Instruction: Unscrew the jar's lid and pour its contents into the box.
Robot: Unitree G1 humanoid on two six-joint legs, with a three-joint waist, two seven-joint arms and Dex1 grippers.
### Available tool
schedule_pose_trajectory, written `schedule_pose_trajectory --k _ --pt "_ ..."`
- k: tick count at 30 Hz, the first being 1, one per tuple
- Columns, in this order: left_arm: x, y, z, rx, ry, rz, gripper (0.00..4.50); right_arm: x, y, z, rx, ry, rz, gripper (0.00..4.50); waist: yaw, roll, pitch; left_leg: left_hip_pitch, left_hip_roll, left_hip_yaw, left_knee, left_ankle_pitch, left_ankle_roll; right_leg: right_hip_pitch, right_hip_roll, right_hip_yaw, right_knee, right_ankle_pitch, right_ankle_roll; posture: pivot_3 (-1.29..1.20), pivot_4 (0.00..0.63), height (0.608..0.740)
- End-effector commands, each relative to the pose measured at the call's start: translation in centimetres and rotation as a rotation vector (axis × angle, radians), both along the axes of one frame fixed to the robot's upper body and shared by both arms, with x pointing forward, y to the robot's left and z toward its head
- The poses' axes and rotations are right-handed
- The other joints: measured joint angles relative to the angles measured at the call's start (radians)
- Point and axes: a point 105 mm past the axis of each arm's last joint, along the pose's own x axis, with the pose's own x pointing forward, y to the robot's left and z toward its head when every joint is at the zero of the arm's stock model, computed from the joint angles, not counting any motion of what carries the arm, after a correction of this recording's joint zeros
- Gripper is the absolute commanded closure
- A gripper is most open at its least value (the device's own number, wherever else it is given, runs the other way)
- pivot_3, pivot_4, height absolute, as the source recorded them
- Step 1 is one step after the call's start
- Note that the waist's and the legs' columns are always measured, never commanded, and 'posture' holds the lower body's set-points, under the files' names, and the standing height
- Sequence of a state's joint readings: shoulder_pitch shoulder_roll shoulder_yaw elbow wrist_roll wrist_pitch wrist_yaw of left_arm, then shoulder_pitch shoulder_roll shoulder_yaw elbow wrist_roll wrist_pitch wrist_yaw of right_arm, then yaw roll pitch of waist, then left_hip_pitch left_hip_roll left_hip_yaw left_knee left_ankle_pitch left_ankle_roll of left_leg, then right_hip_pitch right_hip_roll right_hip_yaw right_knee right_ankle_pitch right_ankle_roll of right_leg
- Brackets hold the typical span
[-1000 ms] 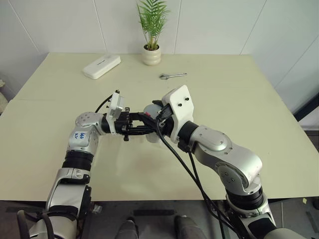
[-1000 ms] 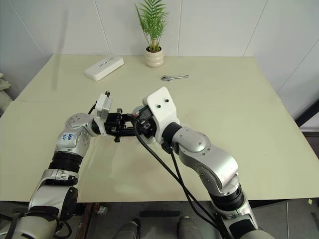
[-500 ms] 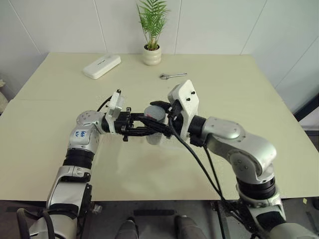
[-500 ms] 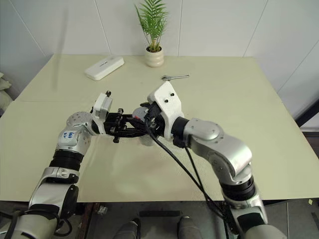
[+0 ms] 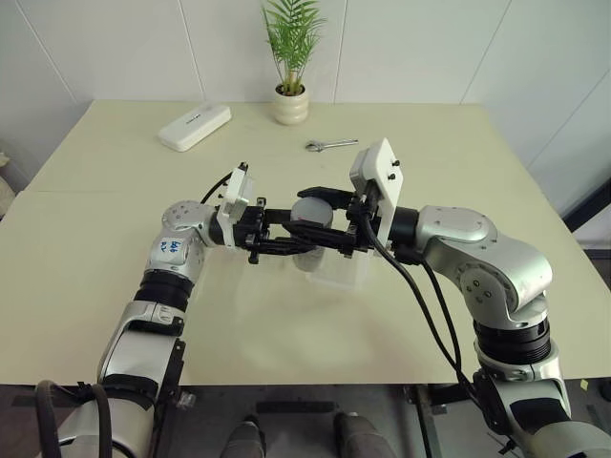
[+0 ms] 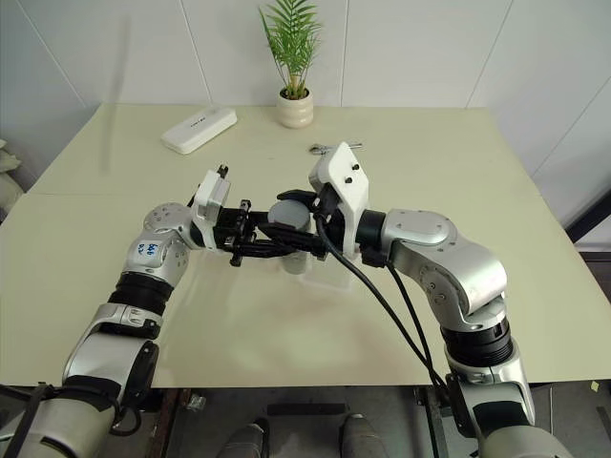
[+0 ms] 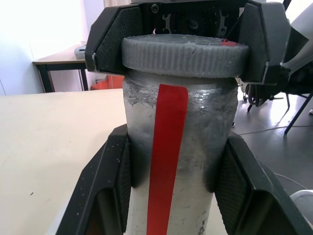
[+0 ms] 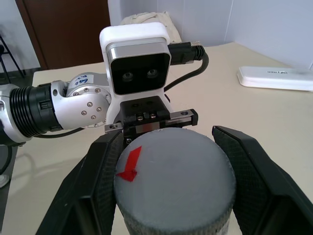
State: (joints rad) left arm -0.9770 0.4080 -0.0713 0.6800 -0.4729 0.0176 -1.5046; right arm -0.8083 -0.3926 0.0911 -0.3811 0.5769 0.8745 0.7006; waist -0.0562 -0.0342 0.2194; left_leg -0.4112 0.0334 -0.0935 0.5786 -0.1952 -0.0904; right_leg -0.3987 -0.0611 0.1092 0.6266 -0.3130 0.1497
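The right gripper (image 5: 329,197) is closed around the lid (image 7: 185,55) from the robot's right side, and the left gripper (image 5: 304,240) clamps the body of the jar (image 7: 178,161) from the left, just under the lid. The jar stands upright in the air, its long axis vertical, directly over the box (image 5: 342,272) on the worktop (image 5: 458,172). I judge the lid is not yet off, so the turning must go around this vertical axis.

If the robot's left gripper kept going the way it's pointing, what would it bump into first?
Probably the right gripper and its wrist: the left gripper, clamped on the jar, points straight toward them.
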Motion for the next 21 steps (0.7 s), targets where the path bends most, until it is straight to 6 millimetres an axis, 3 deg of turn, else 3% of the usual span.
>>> schedule_pose_trajectory --k 1,9,15,21 --pt "0.1 1.5 -1.2 0.031 0.073 -0.03 2.62 -8.6 3.5 2.3 0.009 -0.148 0.534 1.93 0.0 0.0 0.0 0.0 0.0 0.0 0.0 0.0 0.0 0.0 0.0 0.0 0.0 0.0 0.0 0.0 0.15 0.74" --pt "-0.6 1.1 -0.5 -0.026 0.061 -0.078 2.62 -8.4 3.4 2.2 0.015 -0.155 0.524 1.93 0.0 0.0 0.0 0.0 0.0 0.0 0.0 0.0 0.0 0.0 0.0 0.0 0.0 0.0 0.0 0.0 0.15 0.74" --pt "-1.2 1.2 -0.2 -0.04 0.059 -0.109 2.62 -7.7 3.3 2.2 0.013 -0.176 0.496 0.01 -0.001 0.0 0.0 0.0 0.0 0.0 0.0 0.0 0.0 0.0 0.0 0.0 0.0 0.0 0.0 0.0 0.15 0.74" --pt "-1.7 1.4 0.0 -0.023 0.062 -0.131 2.62 -7.1 3.2 2.4 0.007 -0.198 0.465 0.01 0.001 0.0 0.0 0.0 0.0 0.0 0.0 0.0 0.0 0.0 0.0 0.0 0.0 0.0 0.0 0.0 0.15 0.74"
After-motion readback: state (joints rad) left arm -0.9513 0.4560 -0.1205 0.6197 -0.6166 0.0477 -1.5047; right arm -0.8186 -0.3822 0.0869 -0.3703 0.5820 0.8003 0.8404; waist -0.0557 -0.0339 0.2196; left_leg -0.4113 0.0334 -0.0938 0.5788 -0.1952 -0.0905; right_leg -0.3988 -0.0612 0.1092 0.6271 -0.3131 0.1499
